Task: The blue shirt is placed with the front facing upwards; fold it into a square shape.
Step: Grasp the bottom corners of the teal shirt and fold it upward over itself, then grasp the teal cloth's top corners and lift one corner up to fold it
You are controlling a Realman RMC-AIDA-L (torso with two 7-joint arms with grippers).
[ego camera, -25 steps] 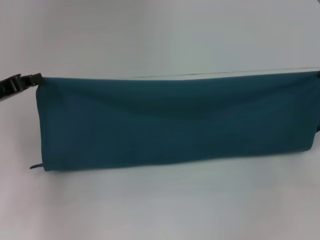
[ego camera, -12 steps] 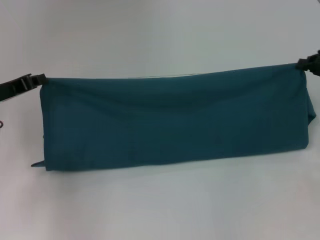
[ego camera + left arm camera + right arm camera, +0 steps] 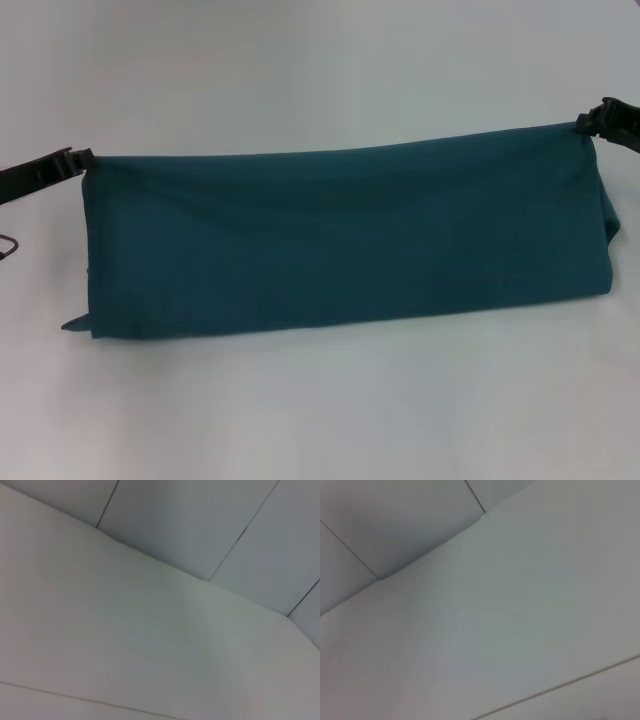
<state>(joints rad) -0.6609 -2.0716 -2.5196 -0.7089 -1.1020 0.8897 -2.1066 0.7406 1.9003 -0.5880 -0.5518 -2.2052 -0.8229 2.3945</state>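
- Blue shirt: folded into a long band, hanging above the white counter.
- Left claw: clenched on its far-left corner.
- Right claw: clenched on its far-right corner.

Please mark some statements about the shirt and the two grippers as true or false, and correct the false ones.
1. The blue shirt forms a long band, not yet a square. True.
2. The left gripper pinches the shirt's far left corner. True.
3. The right gripper hangs away from the cloth. False: it pinches the far right corner.
4. The "FREE!" print faces up. False: only plain blue cloth shows.
5. The shirt lies on a white table. True.
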